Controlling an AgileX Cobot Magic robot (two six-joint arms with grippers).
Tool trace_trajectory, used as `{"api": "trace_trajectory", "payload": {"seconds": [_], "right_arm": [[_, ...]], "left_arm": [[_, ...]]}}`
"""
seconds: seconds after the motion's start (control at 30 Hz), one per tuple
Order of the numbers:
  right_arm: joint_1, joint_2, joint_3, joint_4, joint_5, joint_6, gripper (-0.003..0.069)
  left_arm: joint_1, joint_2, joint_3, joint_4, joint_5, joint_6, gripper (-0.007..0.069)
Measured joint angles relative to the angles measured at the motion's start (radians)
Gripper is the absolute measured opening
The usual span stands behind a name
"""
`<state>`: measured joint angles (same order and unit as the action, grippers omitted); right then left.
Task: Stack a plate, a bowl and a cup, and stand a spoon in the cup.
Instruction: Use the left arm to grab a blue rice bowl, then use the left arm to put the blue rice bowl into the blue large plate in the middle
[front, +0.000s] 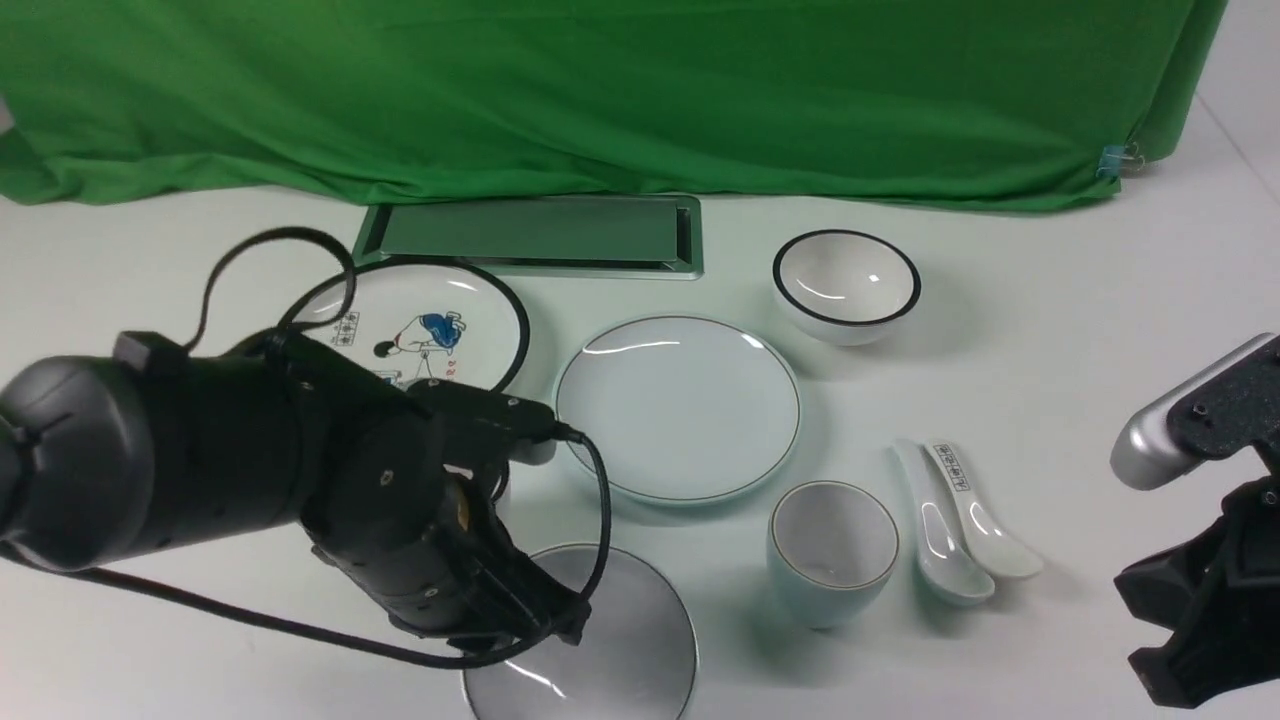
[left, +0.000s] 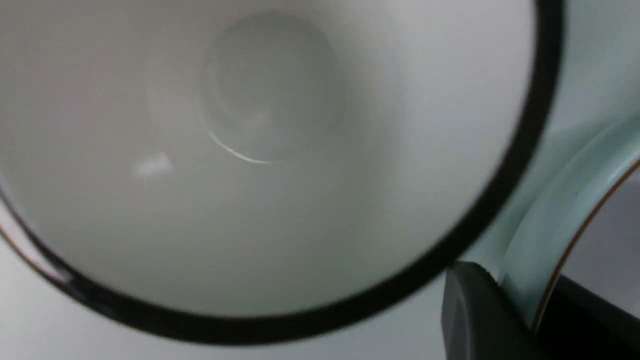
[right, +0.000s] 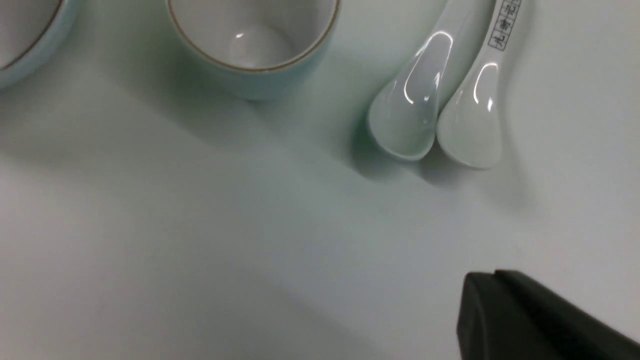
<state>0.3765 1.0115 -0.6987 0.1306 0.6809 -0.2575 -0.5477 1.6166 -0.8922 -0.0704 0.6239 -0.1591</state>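
The pale blue plate (front: 678, 405) lies mid-table. The wide bowl (front: 630, 640) is at the near edge, partly under my left arm. My left gripper (front: 560, 625) is closing on the bowl's rim (left: 545, 250), which shows between the two black fingers (left: 470, 310). The pale blue cup (front: 832, 550) (right: 252, 35) stands upright to the right of the bowl. The plain spoon (front: 940, 530) (right: 415, 110) lies right of the cup. My right gripper (front: 1140, 600) (right: 495, 280) is shut and empty, apart from the spoon and nearer the table's front edge.
A spoon with printed marks (front: 975, 510) (right: 475, 125) lies against the plain one. A black-rimmed bowl (front: 846, 285) sits at the back right and a cartoon plate (front: 420, 325) at the back left. A black-rimmed white cup (left: 270, 150) is right beside the left gripper.
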Motion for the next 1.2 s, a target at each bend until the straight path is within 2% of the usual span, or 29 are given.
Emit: {"api": "trace_trajectory", "payload": {"seconds": [0.2,0.33,0.47,0.57,0.7,0.93,1.2], "right_arm": [[0.0,0.0,0.0,-0.001,-0.002,0.0,0.0037],[0.001,0.0,0.0,-0.001,-0.012,0.001,0.0037],[0.001,0.0,0.0,-0.001,-0.022,0.002,0.0039],[0.001,0.0,0.0,-0.001,-0.024,0.004,0.004],[0.001,0.0,0.0,-0.001,-0.024,0.004,0.004],[0.001,0.0,0.0,-0.001,-0.058,0.01,0.0043],[0.001,0.002,-0.003,-0.001,-0.067,0.027,0.0043]], "left_arm": [[0.0,-0.135,-0.057,-0.068,0.134,0.136,-0.0009],[0.011,-0.193,-0.222,-0.081,0.197,0.216,-0.0009],[0.068,-0.14,-0.385,-0.122,0.273,0.303,-0.0009],[0.163,-0.022,-0.526,-0.21,0.292,0.368,-0.0009],[0.23,0.13,-0.646,-0.27,0.298,0.424,-0.0009],[0.239,0.414,-0.857,-0.294,0.314,0.447,-0.0009],[0.239,0.595,-1.006,-0.286,0.369,0.447,0.0]]}}
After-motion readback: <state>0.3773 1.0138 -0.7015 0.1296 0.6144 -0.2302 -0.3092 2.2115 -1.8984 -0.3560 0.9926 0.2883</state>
